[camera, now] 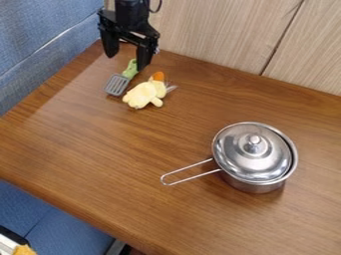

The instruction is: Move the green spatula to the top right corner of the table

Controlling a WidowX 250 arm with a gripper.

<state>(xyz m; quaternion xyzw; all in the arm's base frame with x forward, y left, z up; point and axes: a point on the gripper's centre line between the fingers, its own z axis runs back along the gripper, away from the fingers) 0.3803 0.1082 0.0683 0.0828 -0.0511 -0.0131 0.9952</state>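
Camera view: the spatula with a green handle and grey slotted head (pixel 126 74) lies near the upper left corner of the brown wooden surface (pixel 160 144), well apart from the top right. The move across looks wholly undone; as I judge it, the grasp, the lift, the carry and the setting down are all left. The black two-finger gripper (pixel 126 62) hangs over the handle end, its fingers (pixel 144 54) wide apart with nothing held between them, so the step in hand is probably lining up for the grasp.

The spatula lies slantwise, its handle towards the wooden panelling (pixel 213 30) and its head towards the lower left of the view. The head is a flat blade with long slots; the handle is light green, its far end close by one fingertip. Whether they touch I cannot tell. Just beside it lies a pale yellow plush toy with an orange part (pixel 144 94), which the grasp could nudge.
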